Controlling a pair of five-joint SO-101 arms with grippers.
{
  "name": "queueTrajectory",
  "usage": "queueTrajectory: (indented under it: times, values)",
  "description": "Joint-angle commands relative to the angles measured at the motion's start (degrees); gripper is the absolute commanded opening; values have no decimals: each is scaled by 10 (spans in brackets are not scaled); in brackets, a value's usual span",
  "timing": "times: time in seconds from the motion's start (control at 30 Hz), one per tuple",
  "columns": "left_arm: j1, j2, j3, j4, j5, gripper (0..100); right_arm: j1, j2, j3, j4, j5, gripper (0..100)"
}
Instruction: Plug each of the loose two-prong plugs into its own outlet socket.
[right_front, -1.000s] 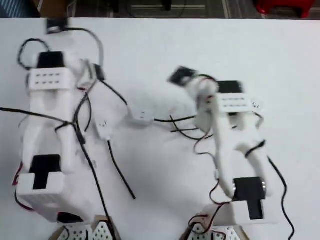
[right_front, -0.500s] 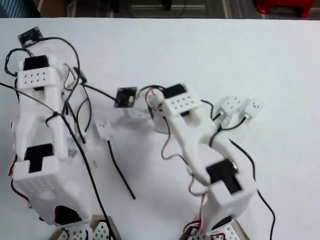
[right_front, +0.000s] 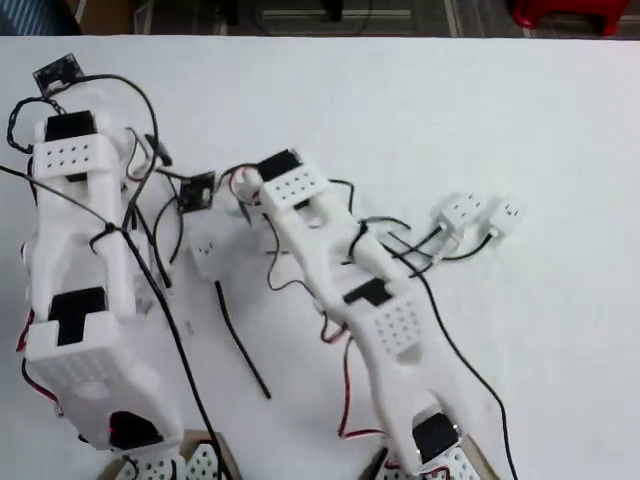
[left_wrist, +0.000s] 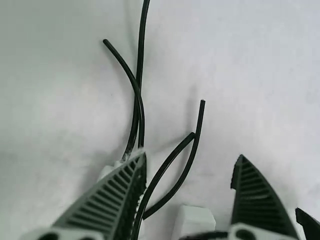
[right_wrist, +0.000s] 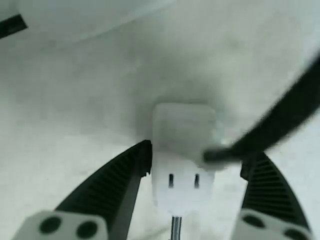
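**High view:** The left arm (right_front: 80, 250) is standing along the left side of the white surface (right_front: 560, 120). The right arm (right_front: 340, 270) is lying diagonally across the middle, its tip toward the left arm. A white block (right_front: 205, 250) is sitting between the two arms, just beside the right arm's tip, with a black cord (right_front: 240, 345) trailing toward the near edge. Well apart to the right, a second white block (right_front: 462, 213) is resting just beside a third white block (right_front: 507, 215), both on dark leads.

**Left wrist view:** The left claw (left_wrist: 191, 156) is hanging spread over the surface, with loose black cords (left_wrist: 137, 100) crossing beneath it.

**Right wrist view:** The right claw (right_wrist: 197, 152) is gaping wide, its fingers flanking an outlet socket (right_wrist: 182, 175) on the surface. The socket's two slots are facing the camera. Whether either finger is touching it cannot be told.
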Motion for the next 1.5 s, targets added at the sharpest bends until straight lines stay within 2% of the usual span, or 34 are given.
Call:
queueTrajectory:
  times: [0.0,0.07,0.27,0.43,0.53,0.73,0.9,1.07,1.13,1.3,1.47]
  values:
    - [-8,-3,-5,-8,4,276,1,73,-118,37,2,286]
    - [-8,-3,-6,-8,4,276,7,102,-171,70,4,269]
    - [-9,-4,-6,-8,21,276,59,148,-365,159,5,135]
    - [-16,-2,-4,-8,36,276,128,170,-475,160,5,126]
    - [-22,-1,-3,-8,37,276,169,182,-502,109,5,126]
    - [-22,0,8,-17,37,276,222,213,-504,-67,2,126]
    - [-22,-6,60,-80,38,276,237,253,-503,-204,2,126]
    - [-19,-2,65,-90,38,276,244,314,-503,-305,2,128]
    - [-19,-2,69,-98,46,276,251,333,-506,-326,2,160]
    - [-18,0,70,-102,59,277,281,346,-509,-326,1,337]
    - [-15,0,84,-118,58,277,321,319,-566,-287,1,324]
